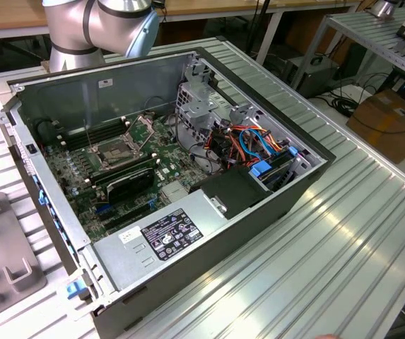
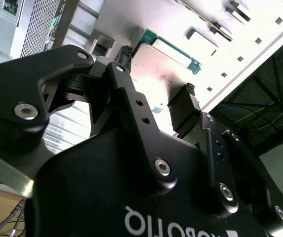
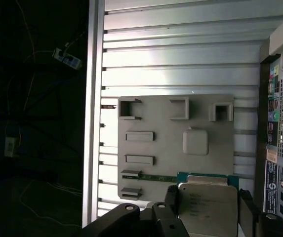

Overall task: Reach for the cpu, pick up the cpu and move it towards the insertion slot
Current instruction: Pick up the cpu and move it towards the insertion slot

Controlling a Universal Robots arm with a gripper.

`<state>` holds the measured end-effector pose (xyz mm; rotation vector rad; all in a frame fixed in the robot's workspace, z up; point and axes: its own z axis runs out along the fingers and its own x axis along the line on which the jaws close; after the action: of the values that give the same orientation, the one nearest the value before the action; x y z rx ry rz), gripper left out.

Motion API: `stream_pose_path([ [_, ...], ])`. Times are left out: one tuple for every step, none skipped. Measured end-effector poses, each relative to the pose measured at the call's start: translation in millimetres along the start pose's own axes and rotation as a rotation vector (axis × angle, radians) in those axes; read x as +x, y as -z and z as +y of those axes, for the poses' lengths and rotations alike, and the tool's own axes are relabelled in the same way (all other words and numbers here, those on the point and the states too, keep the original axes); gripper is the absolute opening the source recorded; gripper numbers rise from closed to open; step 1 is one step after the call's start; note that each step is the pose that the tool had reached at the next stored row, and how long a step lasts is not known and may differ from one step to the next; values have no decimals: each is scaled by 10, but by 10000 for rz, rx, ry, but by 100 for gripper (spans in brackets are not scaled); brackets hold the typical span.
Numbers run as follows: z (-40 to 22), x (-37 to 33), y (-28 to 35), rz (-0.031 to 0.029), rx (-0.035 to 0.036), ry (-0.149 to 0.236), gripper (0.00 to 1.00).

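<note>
The gripper [image 2: 156,81] is clenched on the cpu [image 3: 204,207], its black fingers [image 2: 183,106] pressing two opposite edges of the chip above a grey fixture plate [image 3: 171,143]. In the exterior view, the insertion slot [image 1: 112,152] sits on the motherboard inside the open computer case [image 1: 259,212], bracket raised.

Tool [image 2: 156,101] fingers closed on the cpu, arm raised high.
</note>
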<state>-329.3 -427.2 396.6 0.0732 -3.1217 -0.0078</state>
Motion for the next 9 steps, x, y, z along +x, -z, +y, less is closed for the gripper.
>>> stream_pose_path([
  [-1, -15, 0, 0, 0, 1, 55],
  [-1, -29, 0, 0, 0, 0, 55],
  [-2, -38, 0, 0, 1, 0, 55],
  [-2, -42, 0, 1, 5, -1, 55],
  [-2, -51, 0, 1, 7, 0, 55],
  [-3, -59, 1, 1, 7, -1, 55],
  [-3, -63, 1, 1, 7, -1, 55],
  [-3, -65, 1, 1, 9, -1, 55],
  [-3, -67, 3, 2, 13, -1, 55],
])
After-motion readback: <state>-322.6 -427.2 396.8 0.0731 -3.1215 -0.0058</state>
